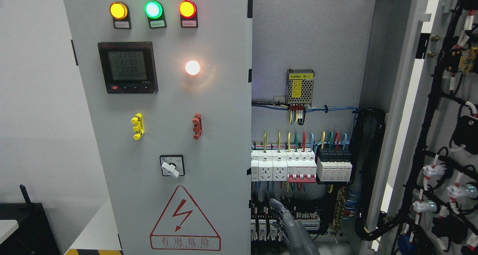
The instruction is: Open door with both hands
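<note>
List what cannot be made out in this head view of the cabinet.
- Hand, head view: the bottom edge cuts off its arm, so left or right is unclear.
- Labels under the three lamps: print too small.
- Left door: hides the cabinet's left half.
- Open right door: cut by the right edge.

Two cabinet doors (164, 135), four lit lamps (152, 9), one meter (127, 67), one rotary switch (171, 166), one hand (289, 225).

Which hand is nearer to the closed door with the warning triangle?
Right. The right hand is low in the opening, just right of the closed door and its edge; the left hand is not in view.
</note>
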